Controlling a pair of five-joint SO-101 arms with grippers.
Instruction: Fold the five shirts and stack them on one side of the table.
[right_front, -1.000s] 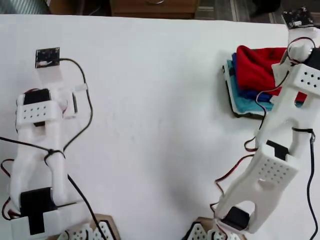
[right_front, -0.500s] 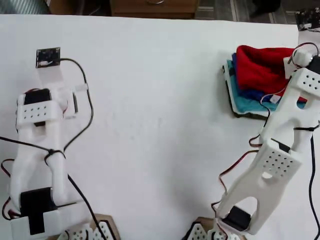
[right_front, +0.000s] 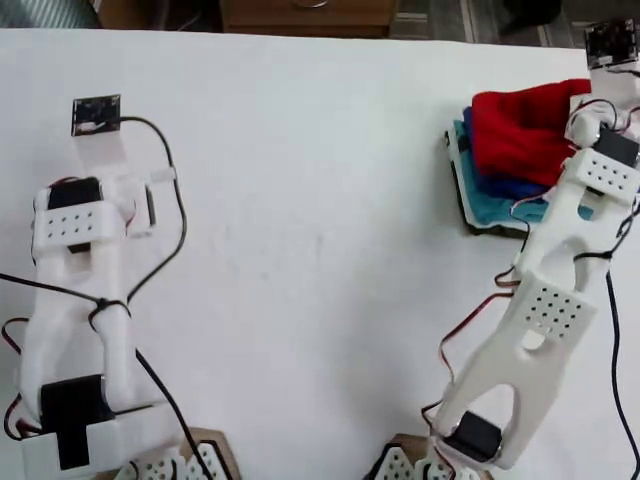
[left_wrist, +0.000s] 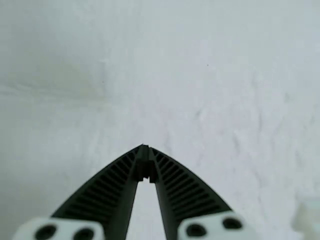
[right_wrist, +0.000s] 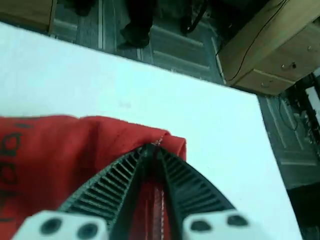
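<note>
- The right hand (right_wrist: 152, 148) is closed to a narrow pinch, and a corner of the red shirt (right_wrist: 75, 145) appears to be caught between its tips.
- The red shirt is seen directly beneath this hand, as the top layer of the stack (right_front: 490, 210). A blue and a teal layer can be made out under it, with lower layers that cannot be counted.
- The left hand (left_wrist: 144, 150) is shut with nothing in it. Only bare bench (right_front: 320, 200) is seen ahead of its tips, and it is well apart from the stack.
- The step in hand is judged to be the final fold or straightening of the top shirt, so the task is taken to be near its end.
- For the next move, the pinched corner would need to be laid flat and squared over the layers below. It would then have to be released without the stack being dragged toward the bench edge just beyond the right hand.
</note>
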